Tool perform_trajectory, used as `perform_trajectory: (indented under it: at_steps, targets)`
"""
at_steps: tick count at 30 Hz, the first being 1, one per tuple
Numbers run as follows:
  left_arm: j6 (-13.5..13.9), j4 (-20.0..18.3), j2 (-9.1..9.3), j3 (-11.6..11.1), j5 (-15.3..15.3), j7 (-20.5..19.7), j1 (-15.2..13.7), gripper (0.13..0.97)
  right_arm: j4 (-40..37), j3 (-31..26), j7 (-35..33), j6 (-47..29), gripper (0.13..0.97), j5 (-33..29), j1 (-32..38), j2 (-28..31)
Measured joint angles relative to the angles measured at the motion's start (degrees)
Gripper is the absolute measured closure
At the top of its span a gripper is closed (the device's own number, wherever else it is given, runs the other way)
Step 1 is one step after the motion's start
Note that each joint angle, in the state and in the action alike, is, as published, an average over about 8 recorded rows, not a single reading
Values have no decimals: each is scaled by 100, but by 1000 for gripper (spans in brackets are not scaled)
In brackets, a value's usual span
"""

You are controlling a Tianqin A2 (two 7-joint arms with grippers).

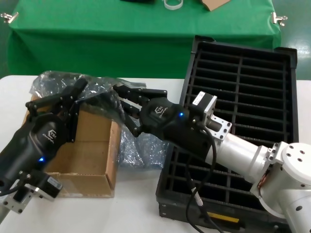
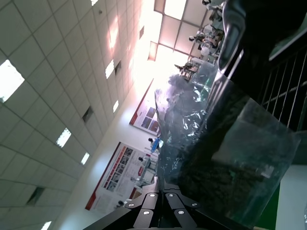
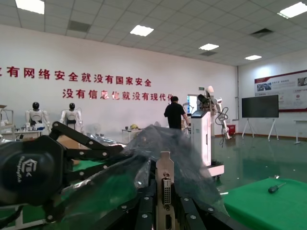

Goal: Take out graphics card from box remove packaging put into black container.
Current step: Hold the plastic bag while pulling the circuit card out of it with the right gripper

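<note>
The graphics card (image 3: 165,184) is still inside the crinkly grey bag (image 1: 58,80), held above the brown box (image 1: 87,155). My right gripper (image 1: 121,97) is shut on the card's silver bracket, with the bag draped round its fingers (image 3: 144,211). My left gripper (image 1: 75,92) is shut on the bag's edge (image 2: 192,120) across from it. Through the bag the dark board (image 2: 216,158) shows in the left wrist view. The black container (image 1: 243,97) with its narrow slots lies to the right, under my right arm.
A green-covered table (image 1: 121,43) stands behind, with a tape roll (image 1: 173,4) on it. More crinkly plastic (image 1: 138,150) lies between the box and the container. A yellow label (image 1: 226,217) marks the container's near end. The white tabletop (image 1: 131,213) shows in front.
</note>
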Motion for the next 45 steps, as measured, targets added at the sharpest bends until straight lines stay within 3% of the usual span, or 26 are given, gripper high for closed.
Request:
perform_trajectory:
  at_steps: [5, 20, 26, 31, 37, 41, 45]
  targets:
    - [-8, 283, 27, -39, 9, 280, -222, 958, -79, 0, -5, 7, 904, -16, 47, -25]
    - [0, 1390, 16, -72, 66, 1168, -1015, 958, -374, 14, 159, 154, 904, -138, 335, -15]
    - [-3, 2048, -74, -78, 70, 1471, -1459, 958, -7, -151, 758, 524, 904, -498, 404, 225]
    - [-43, 2642, -211, -87, 58, 1561, -1860, 958, 664, -380, 1707, 943, 904, -1170, 371, 529]
    - [-170, 3202, -410, -39, 24, 1192, -2292, 958, 1835, -520, 3210, 1295, 904, -2587, 174, 900]
    - [-275, 3341, -558, 63, -1, 575, -2447, 958, 2847, -434, 4287, 1236, 904, -3678, -73, 1154]
    - [-373, 3368, -737, 254, -103, -165, -2502, 958, 3915, -200, 5366, 708, 904, -4758, -322, 1305]
